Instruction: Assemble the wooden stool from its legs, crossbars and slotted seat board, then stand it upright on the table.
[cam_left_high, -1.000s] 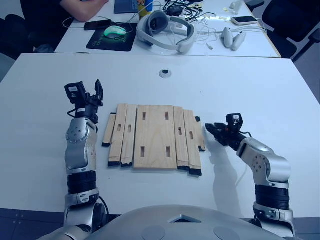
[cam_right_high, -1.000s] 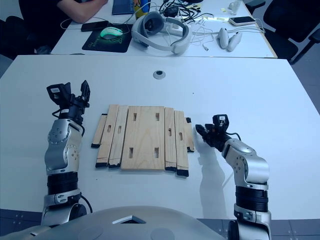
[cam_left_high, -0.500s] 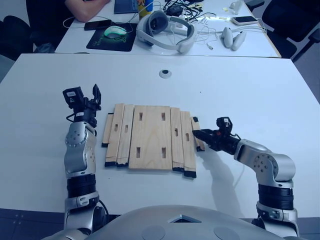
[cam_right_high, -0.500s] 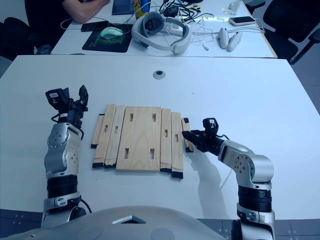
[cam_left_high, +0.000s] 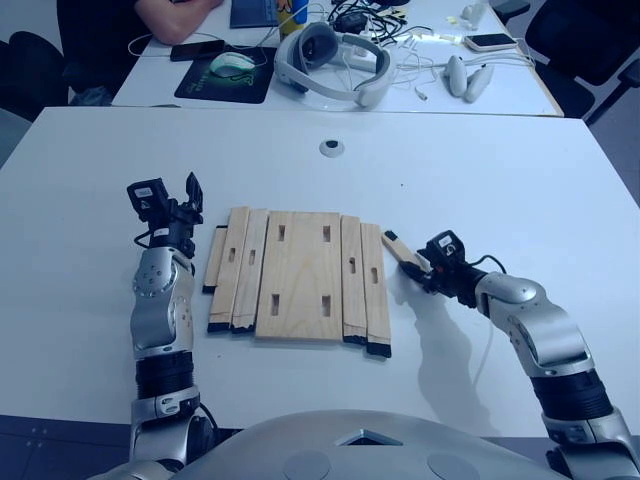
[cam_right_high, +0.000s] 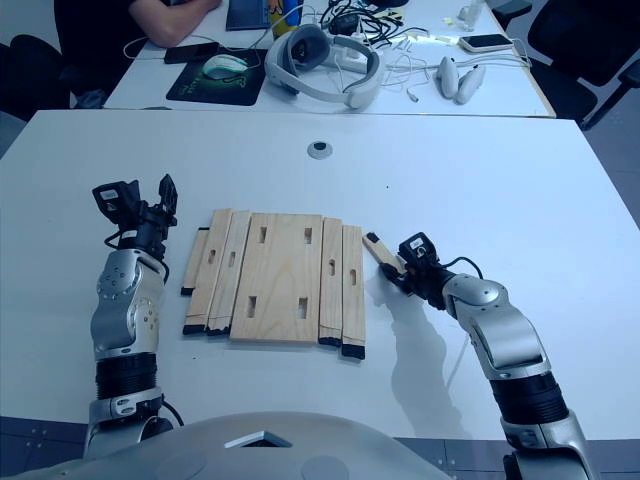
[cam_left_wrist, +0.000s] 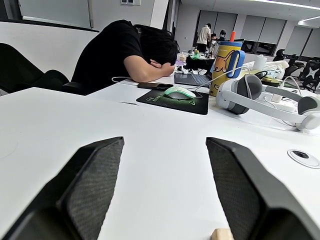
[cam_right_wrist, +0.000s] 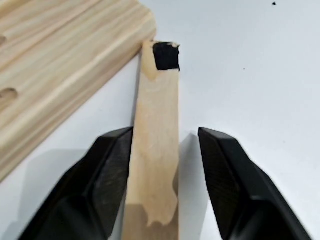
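Seat board: the slotted seat board (cam_left_high: 300, 275) lies flat on the middle of the white tabletop (cam_left_high: 480, 170), its four slots facing up.
Left-hand pieces: two long slats (cam_left_high: 241, 268) lie against the board's left edge, with a short narrow strip (cam_left_high: 214, 258) just beyond them. All run parallel to the board.
Right-hand pieces: two more slotted slats (cam_left_high: 362, 285) lie side by side against the board's right edge, their near ends dark.
Loose crossbar: a short crossbar (cam_left_high: 398, 250) lies on the tabletop at an angle. It sits just beside the rightmost slat, its dark-tipped far end towards that slat.
Right pincer: the right pincer (cam_left_high: 420, 266) is low at the tabletop with its two fingers spread either side of the crossbar's near end. One finger is against the wood, and a gap shows at the other.
Left pincer: the left pincer (cam_left_wrist: 165, 142) is held off the tabletop, left of the wooden pieces. Its fingers are spread wide with nothing between them.
Farther off: a round cable port (cam_left_high: 331, 148) is set in the tabletop beyond the board. A second desk behind carries a white headset (cam_left_high: 335, 62) and a mouse (cam_left_high: 232, 64) on a dark mat.
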